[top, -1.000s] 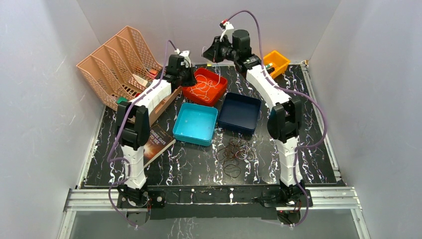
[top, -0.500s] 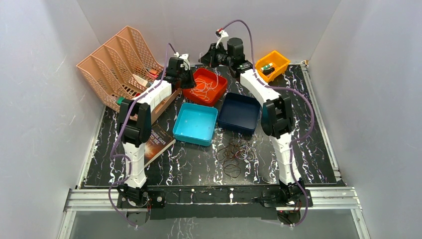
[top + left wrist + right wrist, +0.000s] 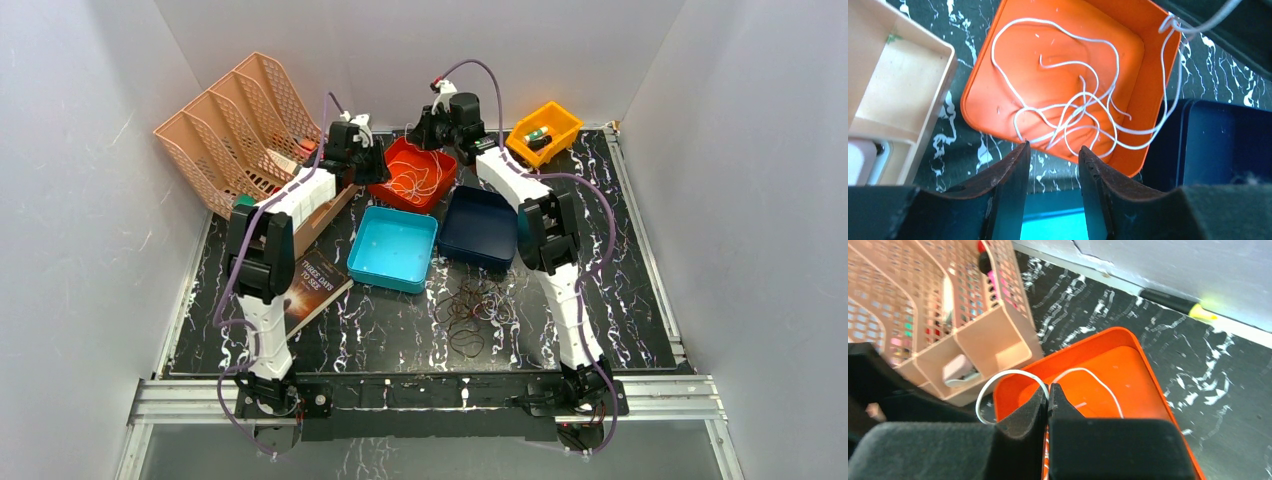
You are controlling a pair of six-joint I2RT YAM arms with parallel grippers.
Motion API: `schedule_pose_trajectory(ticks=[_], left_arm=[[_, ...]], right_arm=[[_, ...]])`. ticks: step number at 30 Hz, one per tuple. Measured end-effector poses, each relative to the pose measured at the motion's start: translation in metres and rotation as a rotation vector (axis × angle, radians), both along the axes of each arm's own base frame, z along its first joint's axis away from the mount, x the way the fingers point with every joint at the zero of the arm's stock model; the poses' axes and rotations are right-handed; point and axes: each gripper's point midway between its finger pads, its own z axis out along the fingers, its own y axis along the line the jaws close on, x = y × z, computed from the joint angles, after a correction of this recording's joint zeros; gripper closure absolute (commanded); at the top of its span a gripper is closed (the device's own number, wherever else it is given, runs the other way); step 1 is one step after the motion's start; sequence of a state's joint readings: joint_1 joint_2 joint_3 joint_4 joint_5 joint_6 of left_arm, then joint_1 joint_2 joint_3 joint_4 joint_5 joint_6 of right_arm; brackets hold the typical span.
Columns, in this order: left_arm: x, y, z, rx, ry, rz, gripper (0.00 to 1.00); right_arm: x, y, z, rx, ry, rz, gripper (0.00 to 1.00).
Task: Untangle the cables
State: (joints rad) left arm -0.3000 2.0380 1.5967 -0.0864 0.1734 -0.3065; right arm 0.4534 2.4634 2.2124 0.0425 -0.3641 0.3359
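- Right gripper (image 3: 1048, 390): fingers pressed together, pinching a strand of the white cable (image 3: 1010, 371); on the left of the fingers the strand bows out in a small loop
- Right gripper (image 3: 425, 125), overhead view: held above the far rim of the orange tray (image 3: 448, 172), at the back of the table (image 3: 640, 290)
- Left gripper (image 3: 1053, 150): fingers spread with nothing between them; the near rim of the orange tray (image 3: 1023, 55) and part of the teal tray (image 3: 1048, 225) show through the gap
- Left gripper (image 3: 372, 165), overhead view: at the left side of the orange tray, just beside the file rack (image 3: 235, 120)
- White cable (image 3: 1078, 107): most of it lies in loose crossing loops on the tray floor; one strand climbs over the far right rim and leaves the left wrist view at its upper right corner
- Dark cables (image 3: 472, 305): a loose tangle on the bare table, nearer the arm bases, just in front of the teal tray (image 3: 398, 250) and the navy tray (image 3: 483, 225), well apart from both grippers
- Surroundings: a book (image 3: 315, 285) lies left of the teal tray; a yellow bin (image 3: 545, 125) sits at the back right corner
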Motion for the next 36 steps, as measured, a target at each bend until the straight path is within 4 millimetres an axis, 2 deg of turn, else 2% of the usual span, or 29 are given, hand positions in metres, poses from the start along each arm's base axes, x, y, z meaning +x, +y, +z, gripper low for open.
schedule_pose_trajectory(ticks=[6, 10, 13, 15, 20, 25, 30, 33, 36], left_arm=[[-0.022, 0.007, 0.016, -0.003, -0.013, 0.000, 0.59], [-0.034, 0.012, 0.035, -0.006, -0.048, 0.000, 0.58], [-0.039, 0.014, 0.047, -0.009, -0.076, 0.001, 0.58], [-0.041, 0.015, 0.052, -0.010, -0.088, 0.000, 0.57], [-0.041, 0.016, 0.056, -0.007, -0.100, -0.004, 0.55], [-0.041, 0.017, 0.055, 0.000, -0.099, -0.008, 0.54], [-0.041, 0.017, 0.054, 0.006, -0.099, -0.012, 0.53], [-0.041, 0.017, 0.054, 0.007, -0.100, -0.013, 0.53], [-0.042, 0.017, 0.054, 0.008, -0.101, -0.020, 0.53]], right_arm=[[-0.001, -0.009, -0.026, -0.137, 0.005, -0.044, 0.96], [-0.013, -0.001, -0.040, -0.229, 0.001, -0.030, 0.92], [-0.026, 0.010, -0.048, -0.277, -0.003, -0.001, 0.85], [-0.032, 0.015, -0.052, -0.299, -0.005, 0.015, 0.77], [-0.043, 0.024, -0.058, -0.337, -0.010, 0.047, 0.63], [-0.036, 0.012, -0.061, -0.375, -0.017, 0.011, 0.49], [-0.030, -0.005, -0.060, -0.427, -0.028, -0.048, 0.46], [-0.038, -0.018, -0.055, -0.456, -0.022, -0.074, 0.46], [-0.054, -0.033, -0.042, -0.471, -0.015, -0.091, 0.46]])
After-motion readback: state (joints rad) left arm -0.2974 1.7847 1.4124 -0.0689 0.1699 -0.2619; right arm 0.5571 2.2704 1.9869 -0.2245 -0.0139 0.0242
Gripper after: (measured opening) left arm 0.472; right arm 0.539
